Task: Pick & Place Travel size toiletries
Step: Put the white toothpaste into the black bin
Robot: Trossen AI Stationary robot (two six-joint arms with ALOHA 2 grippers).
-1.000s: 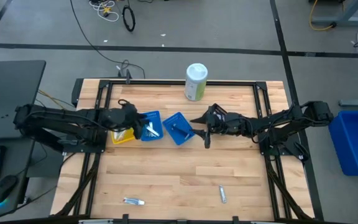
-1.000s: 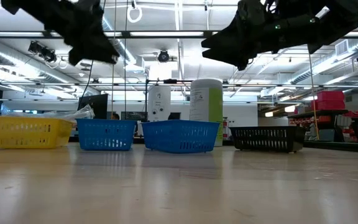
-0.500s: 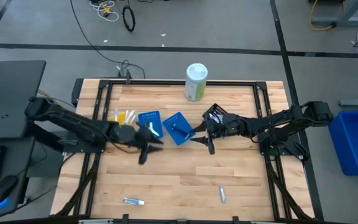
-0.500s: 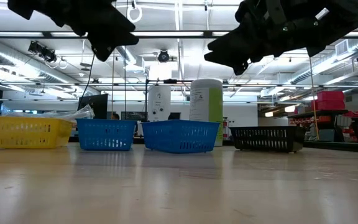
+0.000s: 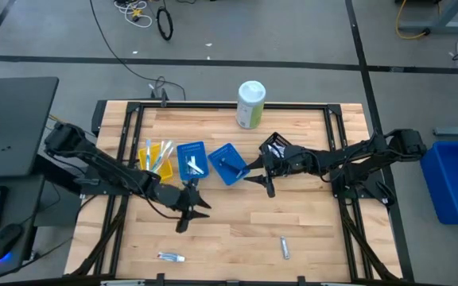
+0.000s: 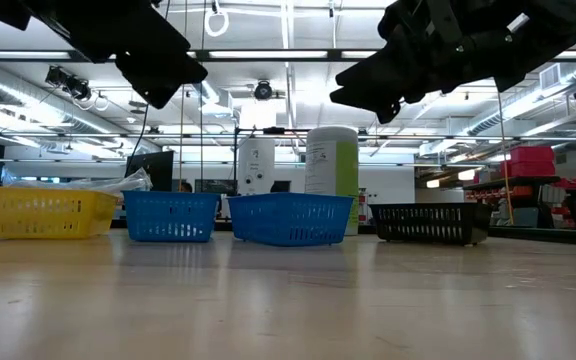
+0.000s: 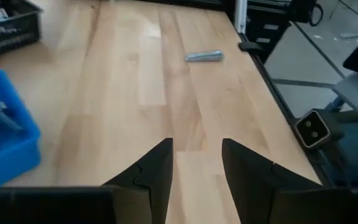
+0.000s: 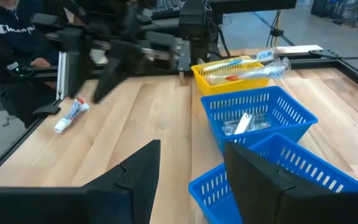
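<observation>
Left claw spread, empty, hovering over bare worktop, likely heading for a loose item. Nearest toothpaste tube flat near the front edge, just beyond the claw; second tube well apart. Right claw spread, empty, waiting beside the blue baskets. Toothbrushes sorted into yellow basket.

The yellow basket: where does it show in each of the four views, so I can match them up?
High view: yellow basket at the left end of the basket row, behind the left arm.
Low view: far left, on the table.
Left wrist view: not in it.
Right wrist view: upper middle, holding toothbrushes.
Shared landmark: the blue basket right beside it.
</observation>
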